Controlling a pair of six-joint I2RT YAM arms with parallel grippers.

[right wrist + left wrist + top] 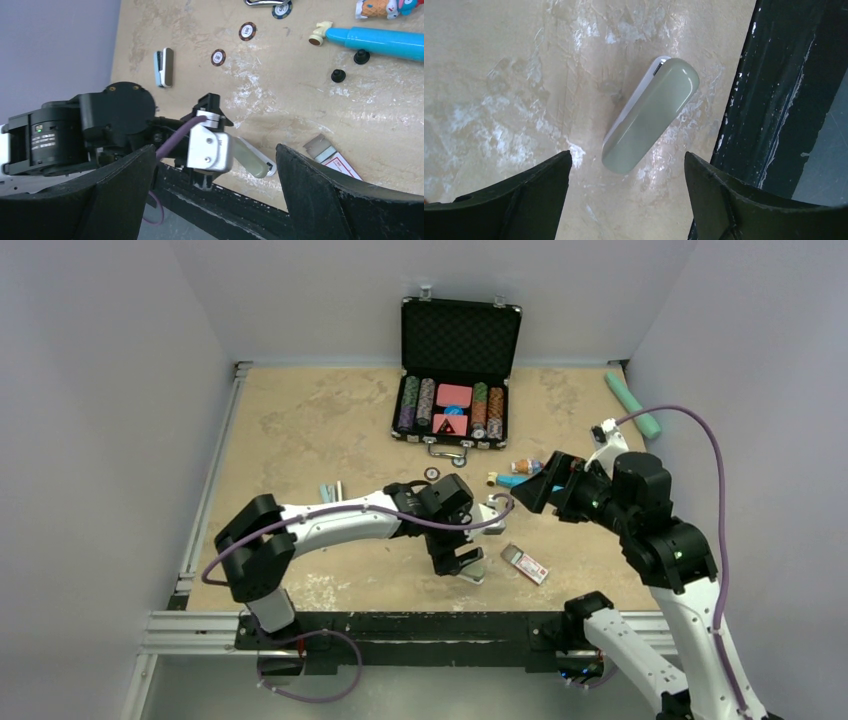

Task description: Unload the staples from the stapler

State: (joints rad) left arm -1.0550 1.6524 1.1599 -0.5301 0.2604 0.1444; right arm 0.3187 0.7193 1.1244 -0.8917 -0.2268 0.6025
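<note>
The stapler (pixel 651 115), pale grey-green on top with a white base, lies shut on the tan table close to the black front rail. It also shows in the top view (pixel 472 574) and in the right wrist view (pixel 254 161). My left gripper (pixel 628 156) hangs open just above it, with the stapler's near end between the two fingers; in the top view the left gripper (pixel 458 562) covers most of it. My right gripper (pixel 535 492) is open and empty, held in the air to the right of the left arm's wrist. No staples show.
A small red and white box (pixel 525 563) lies right of the stapler. The black rail (pixel 774 100) runs along the table's front edge. An open poker chip case (pixel 458 370) stands at the back. A blue pen (pixel 385 42), loose chips (pixel 247 31) and a blue-grey clip (pixel 164 67) lie mid-table.
</note>
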